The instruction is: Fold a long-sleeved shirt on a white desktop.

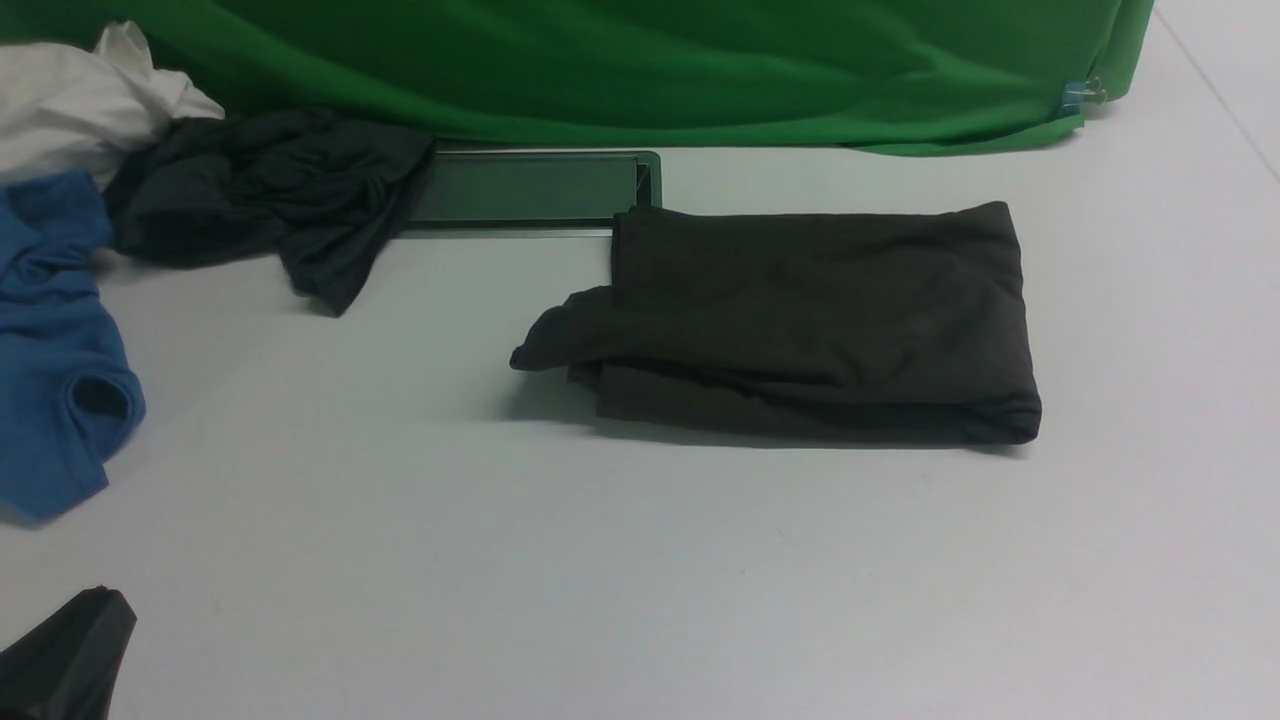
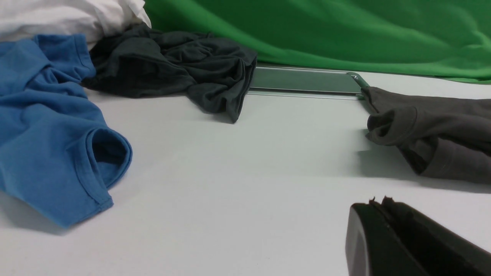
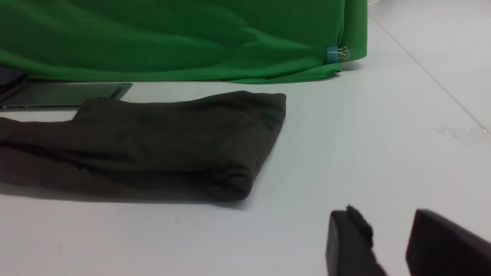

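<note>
The long-sleeved shirt [image 1: 810, 320] lies folded into a thick dark brownish-charcoal rectangle on the white desktop [image 1: 640, 560], right of centre, with a sleeve cuff poking out at its left end. The left wrist view shows that cuff end of the shirt [image 2: 433, 126]; the right wrist view shows the shirt's [image 3: 153, 145] rounded right fold. My left gripper [image 2: 379, 205] is shut with nothing in it, held above the desktop [image 2: 238, 191] well short of the shirt; its tip [image 1: 70, 650] shows at the front view's bottom left. My right gripper [image 3: 383, 222] stands open and empty, near side of the shirt's right end, out of the front view.
A blue shirt [image 1: 50, 350], a slate-grey garment [image 1: 270, 200] and a white cloth [image 1: 80, 100] are heaped at the far left. A green backdrop [image 1: 640, 70] runs along the back, with a flat metal plate [image 1: 520, 190] in front of it. A tabletop seam [image 3: 429, 73] runs at the right.
</note>
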Available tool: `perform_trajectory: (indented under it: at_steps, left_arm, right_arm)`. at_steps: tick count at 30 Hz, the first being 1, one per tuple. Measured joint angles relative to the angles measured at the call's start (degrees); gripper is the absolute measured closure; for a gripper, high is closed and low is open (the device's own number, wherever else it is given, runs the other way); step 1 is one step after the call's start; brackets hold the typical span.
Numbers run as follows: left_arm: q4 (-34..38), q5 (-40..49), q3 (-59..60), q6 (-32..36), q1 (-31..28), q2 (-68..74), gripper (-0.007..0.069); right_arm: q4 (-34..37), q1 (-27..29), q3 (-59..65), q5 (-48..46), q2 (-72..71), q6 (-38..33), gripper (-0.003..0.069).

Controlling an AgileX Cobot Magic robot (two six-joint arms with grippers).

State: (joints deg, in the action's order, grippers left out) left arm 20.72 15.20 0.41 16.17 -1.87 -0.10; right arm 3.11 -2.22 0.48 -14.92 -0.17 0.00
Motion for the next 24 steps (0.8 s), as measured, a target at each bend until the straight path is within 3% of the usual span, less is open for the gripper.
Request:
perform_trajectory:
  at_steps: [24]
  left_arm:
    - [0.01,0.0,0.0,0.0,0.0,0.0,0.0608]
  right_arm:
    - [0.0,0.0,0.0,0.0,0.0,0.0,0.0421]
